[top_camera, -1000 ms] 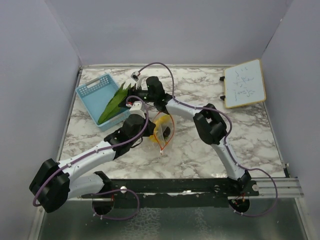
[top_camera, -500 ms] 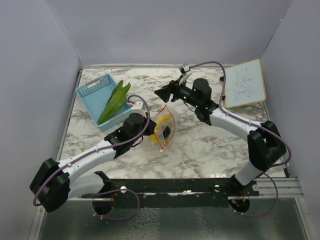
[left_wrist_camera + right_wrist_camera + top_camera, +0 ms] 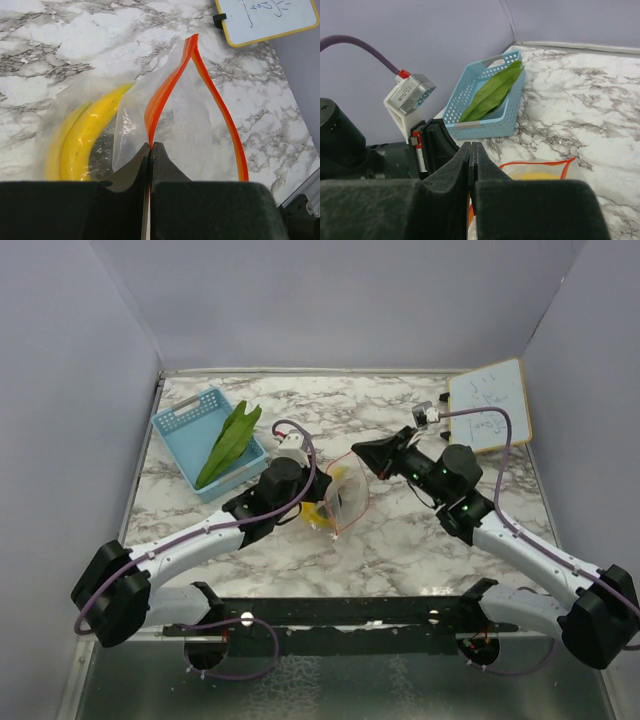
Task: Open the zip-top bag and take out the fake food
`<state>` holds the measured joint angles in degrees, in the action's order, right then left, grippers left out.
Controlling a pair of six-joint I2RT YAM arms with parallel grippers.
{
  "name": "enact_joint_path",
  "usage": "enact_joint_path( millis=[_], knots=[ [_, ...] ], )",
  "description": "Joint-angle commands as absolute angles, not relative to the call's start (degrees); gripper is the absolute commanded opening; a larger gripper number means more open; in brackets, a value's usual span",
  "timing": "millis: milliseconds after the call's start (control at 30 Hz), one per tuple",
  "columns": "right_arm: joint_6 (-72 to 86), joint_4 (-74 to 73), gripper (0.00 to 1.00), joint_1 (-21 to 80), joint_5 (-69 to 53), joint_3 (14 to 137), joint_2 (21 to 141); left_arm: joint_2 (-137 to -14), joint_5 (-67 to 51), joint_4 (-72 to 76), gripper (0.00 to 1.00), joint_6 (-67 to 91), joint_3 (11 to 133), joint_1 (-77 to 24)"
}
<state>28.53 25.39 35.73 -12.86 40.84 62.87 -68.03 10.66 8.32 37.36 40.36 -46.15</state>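
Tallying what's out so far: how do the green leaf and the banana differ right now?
The green leaf lies in the blue basket, uncovered; the banana sits inside the zip-top bag. The leaf is flat and pointed, the banana curved and yellow. Both are toy foods.

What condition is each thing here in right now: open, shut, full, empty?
zip-top bag: mouth open, pinched partway along one side of its orange strip.
left claw: shut on the bag's strip.
right claw: shut near the bag's mouth, nothing seen in it.
yellow banana: inside the bag.
green leaf: out of the bag, lying in the basket.
blue basket: holds only the leaf.
whiteboard: written on.
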Motion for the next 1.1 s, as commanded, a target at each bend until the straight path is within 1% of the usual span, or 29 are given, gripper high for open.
enact_joint_path(
  millis=[0,100,200,267,367,500,533,633,800,833,867,933,1067],
  knots=[
    [30.9,19.5,0.02,35.9,-16.1,37.6,61.6,-71.7,7.9,12.8,0.00,37.0,42.9,-47.6],
    [31.3,20.8,0.02,36.1,-17.8,34.1,61.5,-73.1,7.8,13.7,0.00,37.5,43.7,-48.9],
    [30.9,21.3,0.02,36.3,-15.3,30.5,60.7,-73.4,8.1,13.7,0.00,37.7,44.2,-49.8],
    [30.5,20.2,0.02,36.3,-14.7,29.8,61.5,-72.8,9.1,13.8,0.00,38.0,44.0,-50.1],
    [31.1,22.7,0.02,36.3,-16.0,27.8,64.0,-71.7,10.5,13.7,0.00,38.2,43.6,-50.3],
    [31.2,25.7,0.02,36.3,-17.1,26.9,69.3,-70.6,11.3,13.0,0.00,38.1,43.8,-50.3],
    [30.7,29.1,0.02,36.4,-17.5,26.7,74.1,-69.9,11.8,12.2,0.00,37.9,43.9,-50.3],
    [30.2,34.8,0.02,36.7,-16.9,25.6,77.5,-69.1,12.1,11.4,0.00,37.7,43.9,-50.4],
    [30.1,38.6,0.02,37.8,-16.9,27.6,84.2,-69.9,12.4,8.9,0.00,35.1,46.3,-50.4],
    [30.1,38.8,0.05,38.2,-16.8,28.4,86.2,-70.2,12.5,8.5,0.00,34.6,46.7,-50.4],
    [30.0,39.0,0.09,39.1,-16.7,29.3,87.7,-70.4,12.5,8.3,0.00,34.2,47.0,-50.4],
    [29.7,39.8,0.15,40.7,-16.2,30.9,90.1,-70.5,12.6,8.1,0.00,33.8,47.0,-50.4],
    [30.0,40.9,0.30,43.0,-15.5,33.4,92.5,-69.1,13.4,7.4,0.00,34.9,45.7,-50.4]
  ],
)
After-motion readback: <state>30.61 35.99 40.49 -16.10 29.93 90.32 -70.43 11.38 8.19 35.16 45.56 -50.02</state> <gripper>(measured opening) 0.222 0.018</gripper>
